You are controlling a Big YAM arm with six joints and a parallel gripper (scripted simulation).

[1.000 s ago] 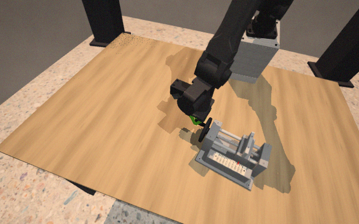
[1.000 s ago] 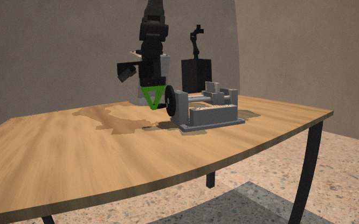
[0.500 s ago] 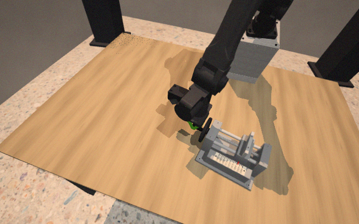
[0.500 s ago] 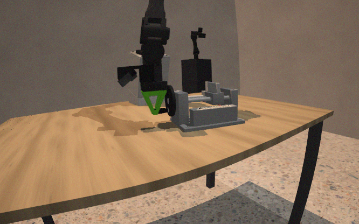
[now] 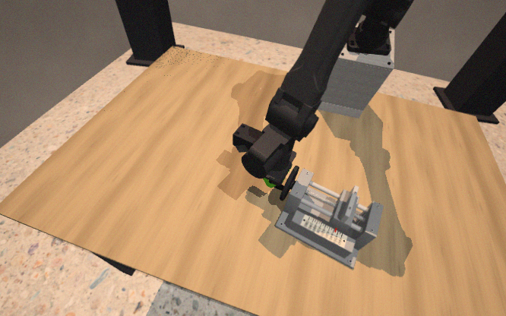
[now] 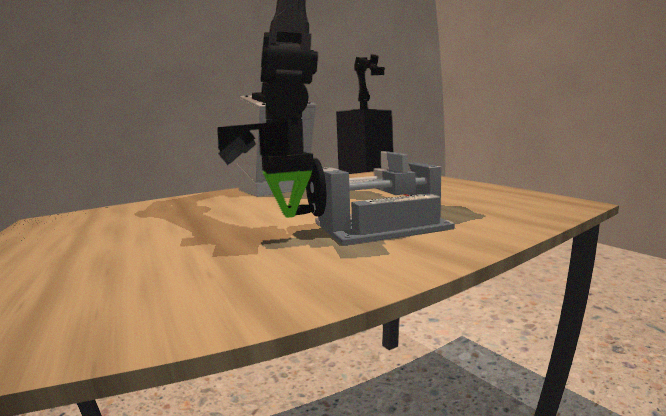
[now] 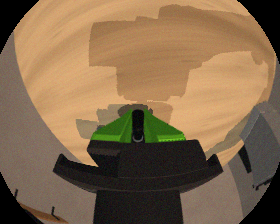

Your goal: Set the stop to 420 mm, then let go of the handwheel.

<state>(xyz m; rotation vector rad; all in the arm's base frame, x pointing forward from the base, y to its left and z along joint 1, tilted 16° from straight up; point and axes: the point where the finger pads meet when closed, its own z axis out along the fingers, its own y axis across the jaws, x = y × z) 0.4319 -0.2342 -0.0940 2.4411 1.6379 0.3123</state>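
I see my claw (image 6: pixel 294 209) pointing straight down with its green fingers (image 6: pixel 278 192) pinched together on the crank pin of the black handwheel (image 6: pixel 317 193), low on the wheel's outer face. The handwheel sits at the left end of the grey stop fixture (image 5: pixel 327 219), which stands on the wooden counter (image 5: pixel 129 165) just right of centre. On its rails the stop block (image 5: pixel 347 203) rests toward the far end, with a red pointer (image 5: pixel 336 229) over the scale strip; the numbers are too small to read.

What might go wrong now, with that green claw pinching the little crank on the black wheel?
The gripper grips only the handwheel's small crank handle, low near the table; it could slip off or brush the wood. The red pointer on the scale looks tiny, so overshooting the mark seems easy.
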